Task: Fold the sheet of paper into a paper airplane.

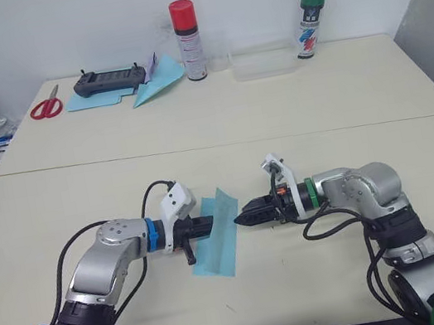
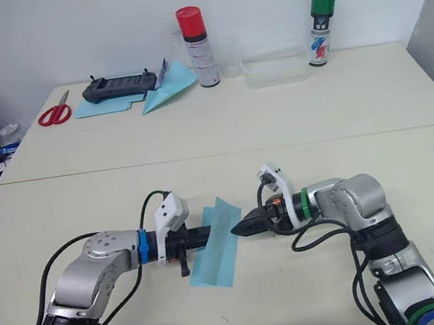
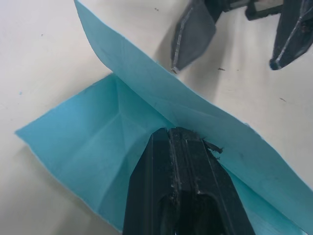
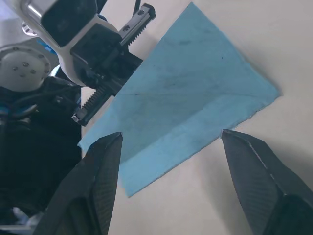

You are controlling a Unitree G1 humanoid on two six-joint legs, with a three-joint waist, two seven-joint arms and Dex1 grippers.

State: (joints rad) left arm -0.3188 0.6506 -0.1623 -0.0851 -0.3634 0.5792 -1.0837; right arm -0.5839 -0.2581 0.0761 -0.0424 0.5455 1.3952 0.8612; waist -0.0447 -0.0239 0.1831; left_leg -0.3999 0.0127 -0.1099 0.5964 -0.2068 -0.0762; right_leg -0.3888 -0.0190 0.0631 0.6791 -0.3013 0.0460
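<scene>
One thin light blue sheet of paper [image 1: 217,242], half folded up. Left gripper [image 1: 210,225] pinched together on it, right gripper [image 4: 168,147] spread wide beside it. Two spray cans [image 1: 188,40] behind.

Both arms are shiny silver metal with round joints. The left arm [image 1: 104,262] has bright blue rings, and the right arm [image 1: 366,195] has green rings. Each arm has a small white box near the wrist. Black cables loop beside both arms. The left gripper [image 1: 208,226] and the right gripper [image 1: 243,216] have black fingers.
</scene>
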